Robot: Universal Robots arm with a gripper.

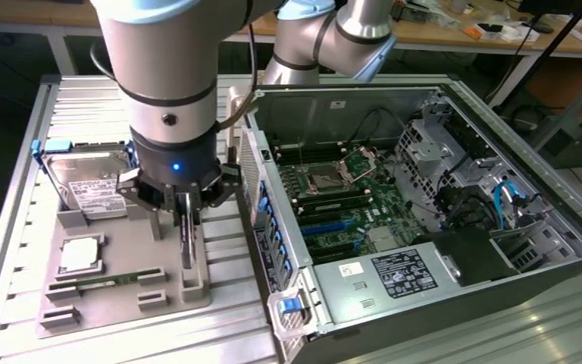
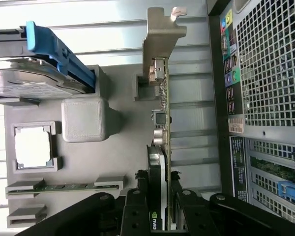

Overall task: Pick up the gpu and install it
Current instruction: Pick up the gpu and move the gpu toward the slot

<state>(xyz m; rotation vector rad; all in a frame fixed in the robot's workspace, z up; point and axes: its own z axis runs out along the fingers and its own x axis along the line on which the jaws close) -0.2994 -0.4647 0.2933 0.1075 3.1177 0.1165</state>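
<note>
Grey holder, lower left of exterior frame: gpu on edge, a thin sliver, middle buried under tool clamped on it. Long axis running up the frame, silver bracket at far end.

gpu partly behind the hand

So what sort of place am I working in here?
Probably a robotics lab or workshop set up for PC assembly: an open computer case with its motherboard bare, a grey parts fixture holding a hard drive, and cluttered benches behind.
</note>
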